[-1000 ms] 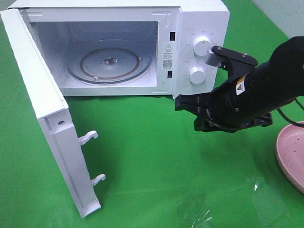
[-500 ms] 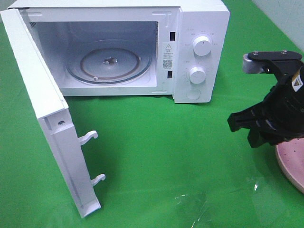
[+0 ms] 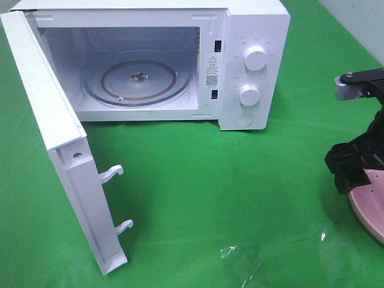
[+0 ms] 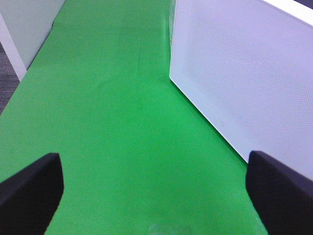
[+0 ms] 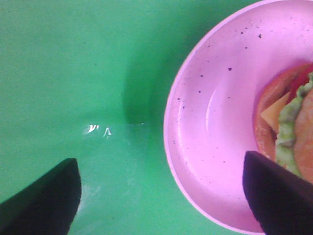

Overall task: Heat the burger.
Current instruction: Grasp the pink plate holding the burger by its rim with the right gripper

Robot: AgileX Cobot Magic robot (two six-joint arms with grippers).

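Right gripper [image 5: 161, 196] spread wide, empty, over the rim of the pink plate [image 5: 205, 122], burger [image 5: 293, 122] on that plate off the jaws' midline: descending here probably clips rim, tips plate; left gripper [image 4: 156, 196] likewise spread, empty.

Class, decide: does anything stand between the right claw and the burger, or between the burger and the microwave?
Nothing visible does. The open right claw hangs over the pink plate beside the uncovered burger; the microwave door stands wide open.

Green-covered table [image 3: 198, 198] with a white microwave [image 3: 270, 24], door open, and a pink speckled plate [image 3: 369, 207]
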